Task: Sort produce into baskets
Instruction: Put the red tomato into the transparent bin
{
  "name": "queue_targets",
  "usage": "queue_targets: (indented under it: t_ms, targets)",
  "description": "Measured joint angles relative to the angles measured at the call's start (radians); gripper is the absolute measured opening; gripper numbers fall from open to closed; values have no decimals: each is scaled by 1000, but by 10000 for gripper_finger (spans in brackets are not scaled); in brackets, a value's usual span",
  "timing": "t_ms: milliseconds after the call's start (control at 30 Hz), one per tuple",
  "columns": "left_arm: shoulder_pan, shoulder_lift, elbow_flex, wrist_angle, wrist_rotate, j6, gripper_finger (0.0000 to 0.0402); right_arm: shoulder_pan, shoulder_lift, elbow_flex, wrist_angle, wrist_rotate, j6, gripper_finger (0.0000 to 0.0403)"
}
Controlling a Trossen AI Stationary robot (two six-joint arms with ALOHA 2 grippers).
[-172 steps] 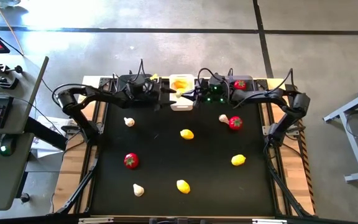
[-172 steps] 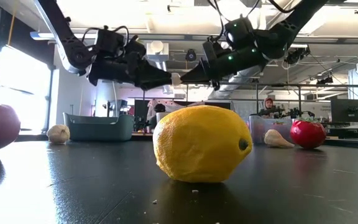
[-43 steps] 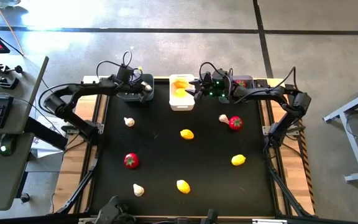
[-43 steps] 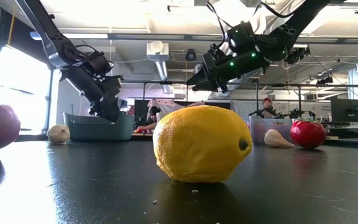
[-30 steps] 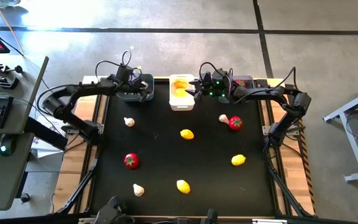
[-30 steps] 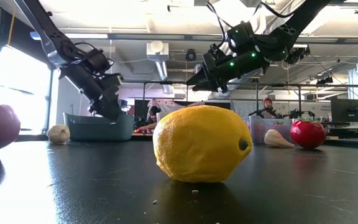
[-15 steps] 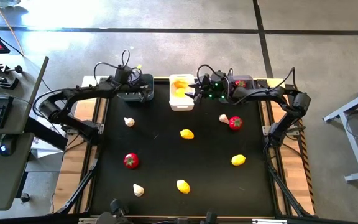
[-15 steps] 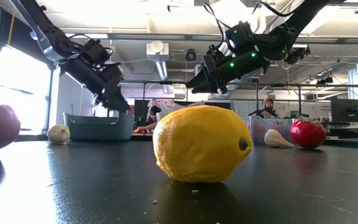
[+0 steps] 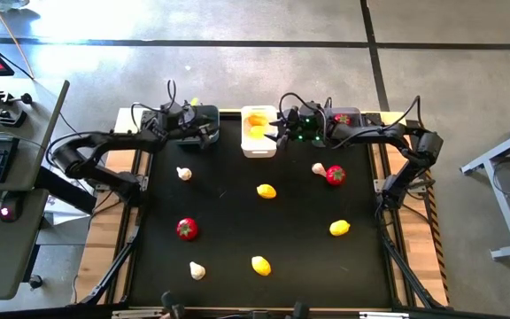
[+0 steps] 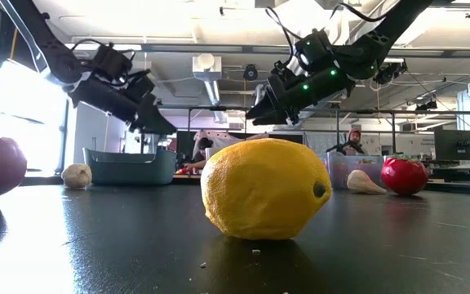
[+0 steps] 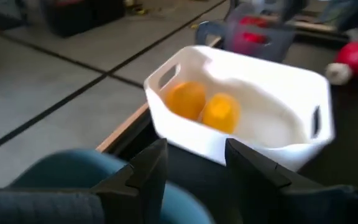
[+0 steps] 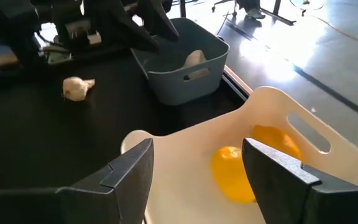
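— where was the left pincer point(image 9: 204, 133)?

— over the left grey basket point(image 9: 191, 124) at the back edge of the worktop point(image 9: 237, 221). its fingers point(image 11: 143, 177) stood parted with nothing between them, and its wrist view looked past them to the white basket point(image 11: 247, 118).

— and the right pincer point(image 9: 277, 131)?

— it hung above the white basket point(image 9: 258, 131), apart from it, fingers point(image 12: 132, 171) spread wide and empty. two lemons point(image 12: 247, 165) lay inside that basket.

— what was in the other baskets?

— a garlic point(image 12: 194, 59) sat in the left grey basket. the right grey basket point(image 9: 348, 120) held something red, partly hidden by the arm.

— what lay loose on the worktop?

— a garlic point(image 9: 184, 174) near the left grey basket and another garlic point(image 9: 197, 270) toward the front. a tomato point(image 9: 186, 229) on the left side. three lemons: one in the middle point(image 9: 266, 190), one at the front point(image 9: 260, 264), one on the right point(image 9: 339, 229). another tomato point(image 9: 336, 175) lay on the right with a garlic point(image 9: 319, 168) just beside it.

— all well apart?

— yes, except that last pair.
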Motion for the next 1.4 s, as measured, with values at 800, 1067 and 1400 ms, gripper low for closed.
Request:
queue_targets:
  t_ms: [800, 1067, 1400]
  targets:
    - [-180, -14, 0, 31, 239, 78, 14, 260, -183, 63, -828, 227, 363, 237]
    - [-209, -14, 0, 32, 276, 72, 10, 336, -205, 237, -1455, 371, 588, 237]
    - [-211, -14, 0, 39, 272, 70, 9, 344, -204, 257, -1704, 401, 505, 140]
